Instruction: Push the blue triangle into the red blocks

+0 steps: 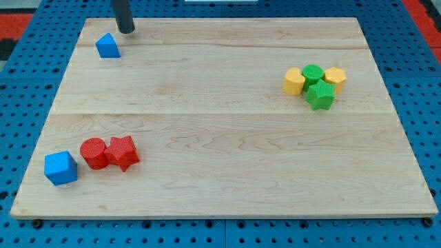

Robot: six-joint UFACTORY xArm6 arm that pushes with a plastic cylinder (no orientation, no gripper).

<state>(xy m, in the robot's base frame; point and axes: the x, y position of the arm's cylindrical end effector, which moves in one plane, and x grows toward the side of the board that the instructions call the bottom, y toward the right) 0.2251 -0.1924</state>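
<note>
The blue triangle (107,46) lies near the board's top left corner. My tip (126,31) stands just up and to the right of it, a small gap apart. The red cylinder (93,153) and the red star (122,152) touch each other near the bottom left. The triangle is far above them.
A blue cube (60,168) sits left of the red blocks by the board's bottom left corner. Two yellow blocks (294,81) (335,76), a green cylinder (313,72) and a green star (320,96) cluster at the right. The wooden board (227,138) lies on a blue pegboard.
</note>
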